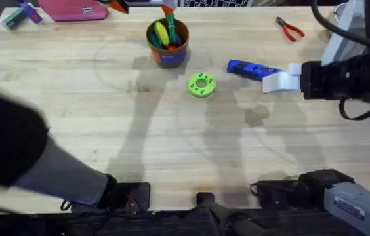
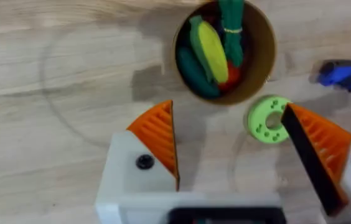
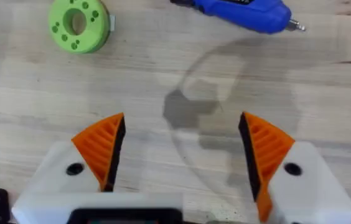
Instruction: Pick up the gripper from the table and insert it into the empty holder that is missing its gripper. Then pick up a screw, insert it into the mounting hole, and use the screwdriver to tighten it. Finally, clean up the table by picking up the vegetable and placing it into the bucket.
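At the left my left gripper (image 2: 228, 155) is spread wide and holds nothing; in its wrist view the orange pads (image 2: 157, 134) stand apart over bare table (image 1: 73, 131). Just beyond them is the bucket (image 1: 168, 40), upright, and the vegetable (image 2: 210, 46) already lies inside it, yellow with dark green ends, leaning among other green and red toy pieces. It looks light, smooth and hard, so I judge it would slip unless pinched across its thick yellow middle. Just beside the bucket lies a green disc (image 1: 202, 85) with small holes. Further right the screwdriver (image 1: 252, 69) lies flat, its thin metal bit pointing toward my right gripper (image 3: 178, 155), which is also wide and empty. The screwdriver seems stiff and a bit heavy; I would clamp it across the blue barrel, mid-length. Red-handled pliers (image 1: 290, 29) lie far right.
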Robot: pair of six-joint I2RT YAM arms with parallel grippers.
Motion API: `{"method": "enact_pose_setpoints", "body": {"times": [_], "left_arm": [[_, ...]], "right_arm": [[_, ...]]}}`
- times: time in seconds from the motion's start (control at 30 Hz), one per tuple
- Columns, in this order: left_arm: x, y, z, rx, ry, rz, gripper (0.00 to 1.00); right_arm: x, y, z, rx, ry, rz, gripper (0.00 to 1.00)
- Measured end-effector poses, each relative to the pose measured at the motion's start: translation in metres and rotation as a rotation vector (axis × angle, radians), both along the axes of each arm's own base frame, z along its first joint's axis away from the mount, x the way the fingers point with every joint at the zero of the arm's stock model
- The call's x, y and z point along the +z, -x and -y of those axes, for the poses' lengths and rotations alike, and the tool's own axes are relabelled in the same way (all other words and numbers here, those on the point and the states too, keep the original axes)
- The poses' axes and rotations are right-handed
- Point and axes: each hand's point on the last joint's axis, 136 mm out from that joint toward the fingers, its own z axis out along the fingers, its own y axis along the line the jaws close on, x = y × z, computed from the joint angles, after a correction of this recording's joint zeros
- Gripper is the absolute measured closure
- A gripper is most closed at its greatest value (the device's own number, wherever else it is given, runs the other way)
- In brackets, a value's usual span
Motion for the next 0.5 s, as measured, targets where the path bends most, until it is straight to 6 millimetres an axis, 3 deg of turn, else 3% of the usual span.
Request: {"method": "enact_pose_setpoints", "body": {"times": [0.07,0.17,0.5], "left_arm": [[0.02,0.012,-0.004,-0.005,-0.004,0.044,0.015],[0.031,0.039,-0.012,-0.007,-0.016,0.075,0.015],[-0.004,0.159,-0.046,0.038,-0.049,0.095,0.014]], "right_arm": [[-0.001,0.002,0.0,0.0,0.001,-0.009,0.007],[-0.001,0.002,0.0,0.0,0.001,-0.01,0.007],[-0.001,0.002,0.0,0.0,0.001,-0.011,0.007]]}}
